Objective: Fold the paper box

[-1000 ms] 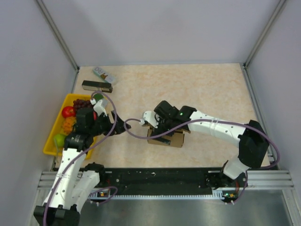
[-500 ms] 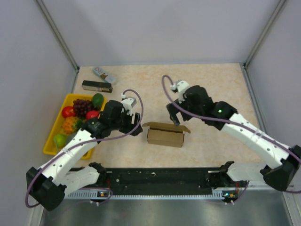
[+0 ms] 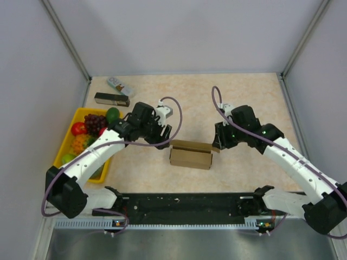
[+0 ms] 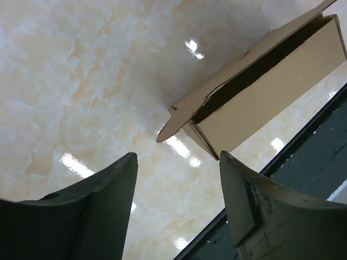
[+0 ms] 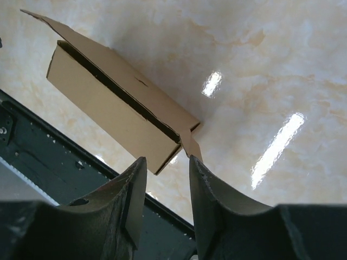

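The paper box point(image 3: 190, 154) is a brown carton lying lengthwise on the marble table, its long top flap slightly ajar over a dark gap. My left gripper point(image 3: 164, 138) hovers just off its left end, open; in the left wrist view the gripper point(image 4: 178, 155) is empty and the box point(image 4: 271, 92) lies ahead with a rounded tab sticking out. My right gripper point(image 3: 219, 142) sits at the box's right end. In the right wrist view its jaws point(image 5: 167, 158) stand narrowly apart, holding nothing, with the box point(image 5: 108, 111) and a small end flap point(image 5: 191, 145) just beyond the tips.
A yellow tray point(image 3: 61, 151) of fruit stands at the left edge. A slim black box point(image 3: 112, 99) and a small white packet point(image 3: 120, 85) lie at the back left. The black base rail point(image 3: 184, 205) runs along the near edge, close to the box.
The right gripper has come off the top of the box, swung round to its right end and narrowed its jaws. The left arm has reached from the tray side to the left end.
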Controlling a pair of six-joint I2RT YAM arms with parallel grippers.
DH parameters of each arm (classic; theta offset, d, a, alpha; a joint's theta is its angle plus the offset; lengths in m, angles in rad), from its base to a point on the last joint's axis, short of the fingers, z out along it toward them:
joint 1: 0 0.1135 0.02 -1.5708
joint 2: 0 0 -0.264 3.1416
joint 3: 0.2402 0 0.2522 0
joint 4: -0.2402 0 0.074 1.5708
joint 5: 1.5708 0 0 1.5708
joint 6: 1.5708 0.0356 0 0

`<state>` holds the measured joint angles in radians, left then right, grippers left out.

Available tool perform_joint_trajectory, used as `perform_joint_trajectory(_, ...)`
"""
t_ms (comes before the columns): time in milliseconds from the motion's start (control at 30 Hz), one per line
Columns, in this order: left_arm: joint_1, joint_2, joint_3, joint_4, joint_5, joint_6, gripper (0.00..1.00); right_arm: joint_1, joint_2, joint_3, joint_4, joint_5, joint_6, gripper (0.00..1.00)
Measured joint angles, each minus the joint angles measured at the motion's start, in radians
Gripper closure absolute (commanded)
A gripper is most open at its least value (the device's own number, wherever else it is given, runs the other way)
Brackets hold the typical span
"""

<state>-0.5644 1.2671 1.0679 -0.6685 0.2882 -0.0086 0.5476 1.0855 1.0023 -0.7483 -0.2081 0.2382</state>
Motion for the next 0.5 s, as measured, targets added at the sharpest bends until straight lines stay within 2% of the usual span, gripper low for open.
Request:
perform_joint_trajectory(67,0.0,0.02,0.012,-0.007,0.012,0.025,0.34,0.0,0.008,-0.002,-0.002,0.0,-0.01,0.63)
perform_joint_trajectory(200,-0.003,0.06,0.03,-0.007,0.015,0.057,0.34,0.0,0.024,-0.003,-0.001,0.0,-0.029,0.56)
perform_joint_trajectory(300,-0.009,0.091,0.037,-0.005,0.018,0.071,0.35,0.0,0.041,-0.008,-0.005,0.006,-0.045,0.55)
perform_joint_trajectory(500,-0.019,0.143,0.044,0.003,0.021,0.092,0.44,0.0,0.069,-0.008,-0.005,0.024,-0.078,0.61)
